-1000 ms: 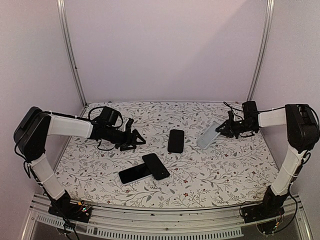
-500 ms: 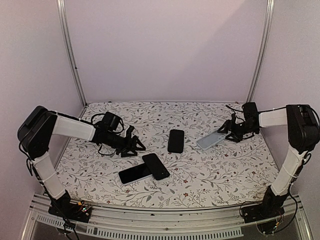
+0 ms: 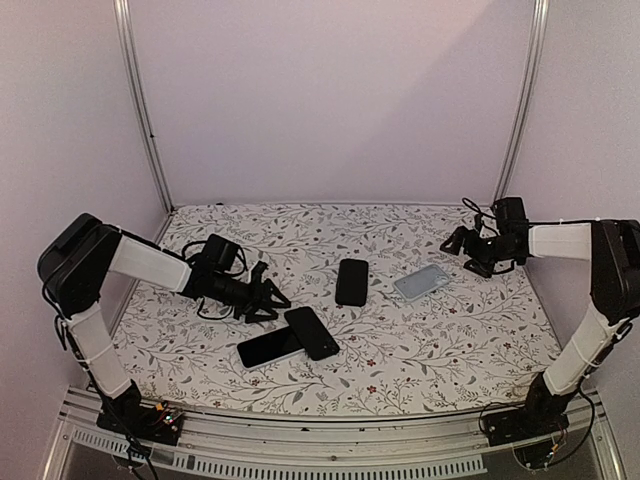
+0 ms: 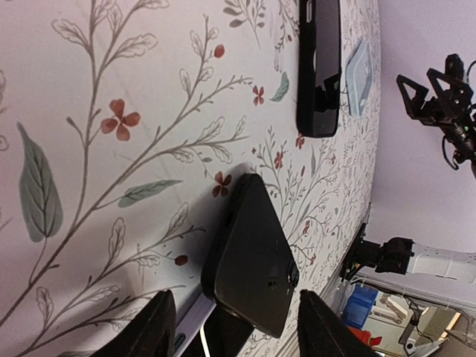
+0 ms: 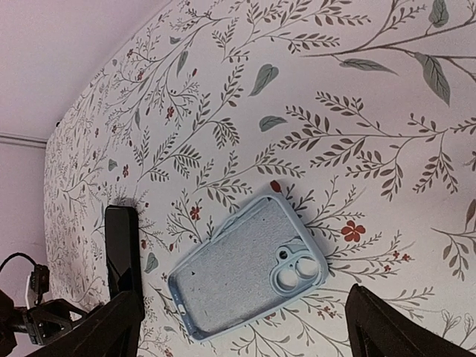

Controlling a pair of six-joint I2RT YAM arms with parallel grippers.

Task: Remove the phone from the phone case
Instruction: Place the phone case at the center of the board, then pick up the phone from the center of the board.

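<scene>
The light blue phone case (image 3: 421, 282) lies empty and flat on the table, inside up, with its camera cut-outs showing (image 5: 249, 279). My right gripper (image 3: 458, 243) hangs open just right of it, and in its wrist view the case lies between and ahead of the spread fingers (image 5: 245, 316). A black phone (image 3: 351, 281) lies face up at the table's middle. My left gripper (image 3: 272, 300) is open and low over the table. It points at a black slab with a small lens (image 4: 253, 256), which rests across a white-edged phone (image 3: 268, 349).
The flowered table cover (image 3: 450, 340) runs to metal posts at the back corners and a rail at the front. Pink walls close in both sides. The black slab (image 3: 312, 332) and the phone under it lie near the front centre.
My right gripper opened and let go of the light blue case, which dropped flat, then drew back to the right. My left gripper moved forward toward the stacked pair, its jaws narrowing.
</scene>
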